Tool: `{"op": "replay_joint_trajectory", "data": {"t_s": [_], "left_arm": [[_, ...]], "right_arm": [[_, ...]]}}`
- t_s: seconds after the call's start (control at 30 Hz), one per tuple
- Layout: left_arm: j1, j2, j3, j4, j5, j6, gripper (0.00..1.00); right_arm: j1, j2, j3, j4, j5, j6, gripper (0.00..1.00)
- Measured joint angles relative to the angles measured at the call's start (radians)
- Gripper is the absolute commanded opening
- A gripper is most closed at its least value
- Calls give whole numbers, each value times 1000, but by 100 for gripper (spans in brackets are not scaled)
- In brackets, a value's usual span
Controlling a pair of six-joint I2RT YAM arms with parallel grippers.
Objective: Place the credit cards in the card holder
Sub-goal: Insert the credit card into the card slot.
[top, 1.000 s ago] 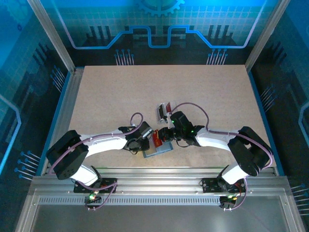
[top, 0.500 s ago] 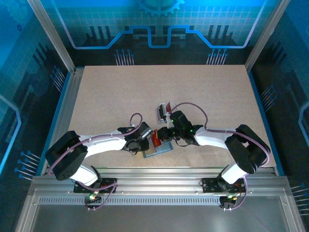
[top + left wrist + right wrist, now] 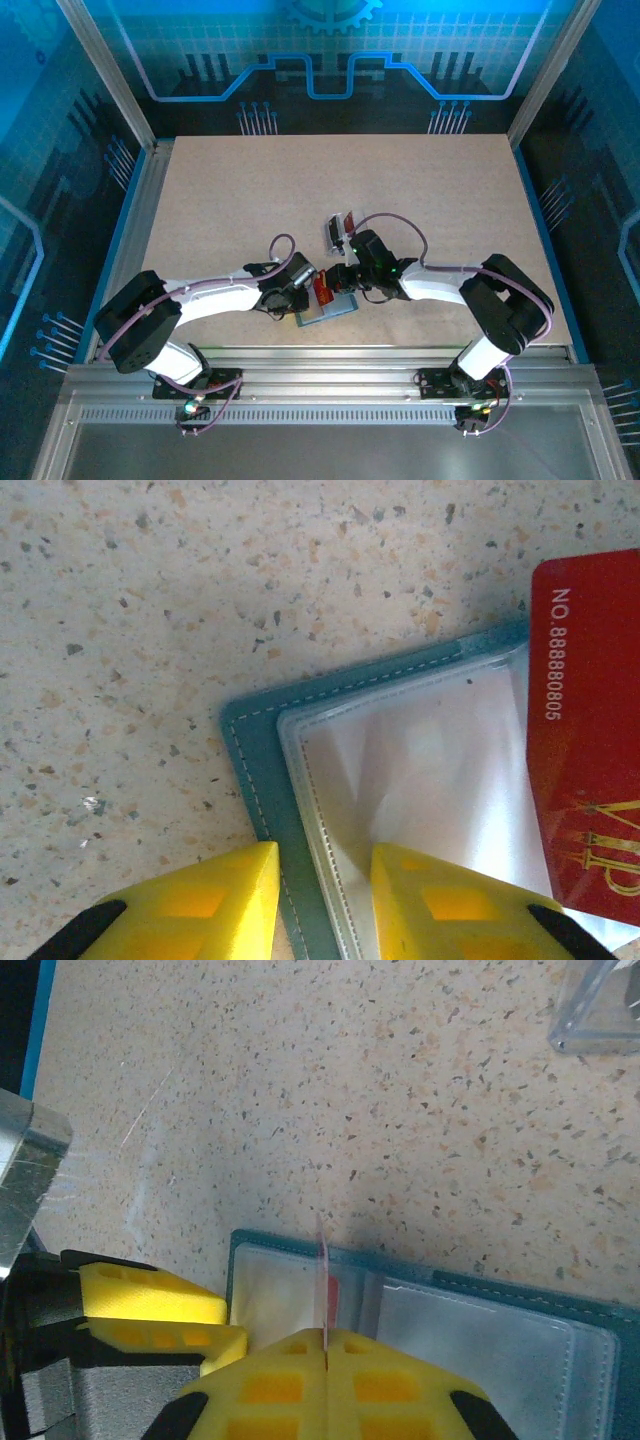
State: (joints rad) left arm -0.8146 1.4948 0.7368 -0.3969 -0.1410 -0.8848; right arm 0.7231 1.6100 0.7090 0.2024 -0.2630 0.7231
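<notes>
Right wrist: right claw (image 3: 325, 1345) pinches a thin red card (image 3: 323, 1280) edge-on (glossy plastic); left claw (image 3: 322, 880) is part open at the stitched holder (image 3: 262, 770).

One card holder (image 3: 325, 312), open flat on the table (image 3: 240, 190). One red card (image 3: 588, 770) seen at the holder. One clear case (image 3: 337, 232) farther back with cards in it, number unreadable. Two arms, two grippers: left (image 3: 290, 297), right (image 3: 337, 280)

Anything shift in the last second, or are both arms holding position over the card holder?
Only the right arm's elbow drew slightly inward. The right gripper stays shut on the red card, standing edge-on over the card holder. The left gripper is still at the holder's corner.
</notes>
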Motion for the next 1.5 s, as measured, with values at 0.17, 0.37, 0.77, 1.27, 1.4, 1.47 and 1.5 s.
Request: {"op": "replay_joint_trajectory", "data": {"t_s": [0.17, 0.37, 0.77, 1.27, 1.4, 1.47, 1.5], "left_arm": [[0, 0, 0, 0, 0, 0, 31], [0, 0, 0, -1, -1, 0, 31], [0, -4, -6, 3, -2, 0, 31], [0, -18, -20, 10, -2, 1, 32], [0, -18, -20, 10, -1, 3, 32], [0, -18, -20, 10, -1, 3, 32], [0, -18, -20, 10, -1, 3, 32]], "right_arm": [[0, 5, 1, 2, -8, 8, 0], [0, 5, 3, 3, -21, 27, 0], [-11, 60, 39, -28, -77, 90, 0], [-11, 79, 52, -66, -90, 108, 0], [-8, 79, 41, -61, -89, 108, 0], [-2, 79, 40, -60, -88, 108, 0], [2, 79, 40, -60, -87, 108, 0]]}}
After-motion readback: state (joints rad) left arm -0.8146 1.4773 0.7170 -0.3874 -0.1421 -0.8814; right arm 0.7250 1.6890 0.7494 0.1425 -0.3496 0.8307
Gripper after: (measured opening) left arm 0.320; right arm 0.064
